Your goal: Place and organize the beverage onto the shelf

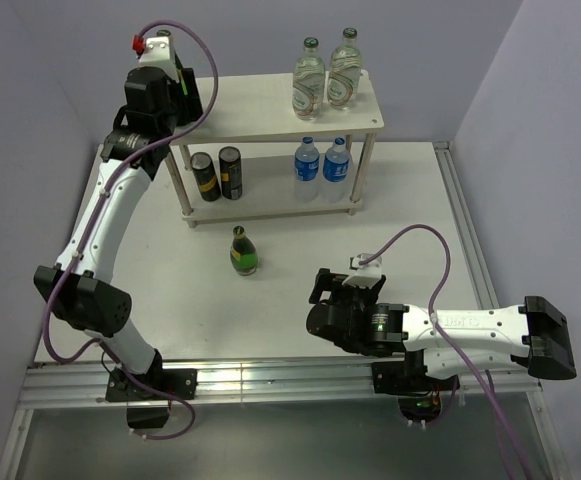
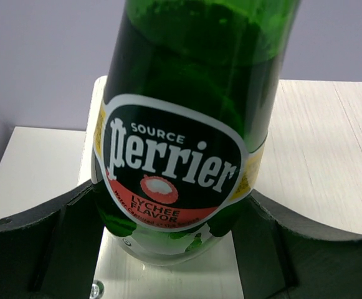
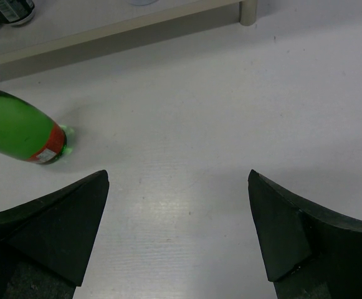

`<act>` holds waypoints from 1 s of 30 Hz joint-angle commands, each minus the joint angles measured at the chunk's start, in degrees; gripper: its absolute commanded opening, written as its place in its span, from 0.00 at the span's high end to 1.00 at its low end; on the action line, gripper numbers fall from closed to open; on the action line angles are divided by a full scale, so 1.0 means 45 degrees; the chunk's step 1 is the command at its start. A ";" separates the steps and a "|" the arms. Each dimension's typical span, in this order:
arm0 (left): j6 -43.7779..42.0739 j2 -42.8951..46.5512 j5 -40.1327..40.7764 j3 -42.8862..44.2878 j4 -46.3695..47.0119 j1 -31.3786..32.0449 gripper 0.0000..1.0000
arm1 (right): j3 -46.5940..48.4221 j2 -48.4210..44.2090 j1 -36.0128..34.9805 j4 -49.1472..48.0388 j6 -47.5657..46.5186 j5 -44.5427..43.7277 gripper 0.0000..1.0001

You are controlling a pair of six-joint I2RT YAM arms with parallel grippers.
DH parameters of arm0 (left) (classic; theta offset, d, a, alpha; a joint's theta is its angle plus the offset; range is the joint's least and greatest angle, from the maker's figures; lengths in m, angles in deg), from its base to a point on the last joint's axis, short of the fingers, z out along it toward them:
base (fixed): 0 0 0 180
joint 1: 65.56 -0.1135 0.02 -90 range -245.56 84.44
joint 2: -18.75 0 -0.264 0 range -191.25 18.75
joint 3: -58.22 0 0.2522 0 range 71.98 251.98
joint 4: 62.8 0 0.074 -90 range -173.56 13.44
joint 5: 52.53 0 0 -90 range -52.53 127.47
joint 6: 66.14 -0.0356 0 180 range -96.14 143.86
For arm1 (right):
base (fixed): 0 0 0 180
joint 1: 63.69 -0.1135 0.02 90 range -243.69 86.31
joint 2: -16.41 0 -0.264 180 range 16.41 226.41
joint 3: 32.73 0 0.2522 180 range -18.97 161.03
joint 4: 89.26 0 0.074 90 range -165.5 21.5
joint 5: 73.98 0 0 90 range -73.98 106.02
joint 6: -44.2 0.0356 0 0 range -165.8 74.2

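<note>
The shelf [image 1: 270, 112] stands at the back of the table. My left gripper [image 1: 184, 86] is at the left end of its top board [image 2: 330, 156], shut on a green Perrier bottle [image 2: 181, 124] that stands upright with its base on the board; only a thin strip of its side [image 1: 164, 37] shows from above. Another green bottle [image 1: 244, 252] stands on the table in front of the shelf, and shows at the left of the right wrist view [image 3: 19, 128]. My right gripper [image 1: 342, 283] is open and empty, low over the table to the right of it [image 3: 177, 212].
Two clear glass bottles [image 1: 326, 78] stand at the right of the top board. On the lower board are two black cans [image 1: 218, 174] and two blue-labelled water bottles [image 1: 322, 164]. Walls close in at the back and both sides.
</note>
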 commanded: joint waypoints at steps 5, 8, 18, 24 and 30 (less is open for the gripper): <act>0.0058 0.1208 -0.0339 -0.0712 0.2371 -0.0218 0.74 | -0.0087 -0.0104 0.0053 0.0073 0.0399 -0.0672 0.00; 0.0155 0.1364 -0.0262 -0.1142 0.2585 -0.0218 0.51 | -0.0106 -0.0123 0.0053 0.0112 0.0458 -0.0711 0.00; 0.0273 0.1872 -0.0242 -0.2217 0.2957 -0.0218 0.16 | -0.0087 -0.0123 0.0073 0.0210 0.0536 -0.0751 0.00; 0.0253 0.2029 -0.0359 -0.2530 0.2996 -0.0218 0.05 | -0.0087 -0.0182 0.0072 0.0249 0.0614 -0.0731 0.00; 0.0312 0.2263 -0.0242 -0.2667 0.2899 -0.0218 0.01 | -0.0106 -0.0241 0.0072 0.0288 0.0653 -0.0770 0.00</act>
